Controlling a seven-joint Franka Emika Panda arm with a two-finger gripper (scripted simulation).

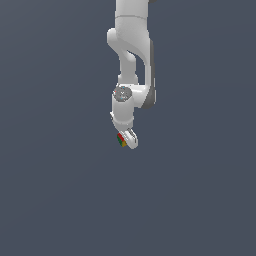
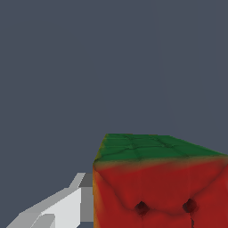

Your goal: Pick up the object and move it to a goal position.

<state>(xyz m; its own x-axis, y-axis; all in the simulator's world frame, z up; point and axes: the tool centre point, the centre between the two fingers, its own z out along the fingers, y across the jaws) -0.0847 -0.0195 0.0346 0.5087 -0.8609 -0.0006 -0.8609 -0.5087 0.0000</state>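
— One pincer [image 1: 126, 139], one cube [image 1: 121, 139]: why does the cube sit so low on the arm?

— It hangs at the arm's six o'clock, clamped in the pincer, so I judge it is being carried.

— And the wrist view?

— One white finger [image 2: 67, 207] presses the cube's nine o'clock side; red and green faces fill the frame's lower right. No goal marker shows.

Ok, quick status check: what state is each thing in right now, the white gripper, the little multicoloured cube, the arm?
White robot gripper: pointing down, shut on the cube.
Tiny cube with red, green and yellow faces: held at the gripper's tips against a white finger; red and green faces show in the wrist view.
White robot arm: reaching down from the top of the exterior view.
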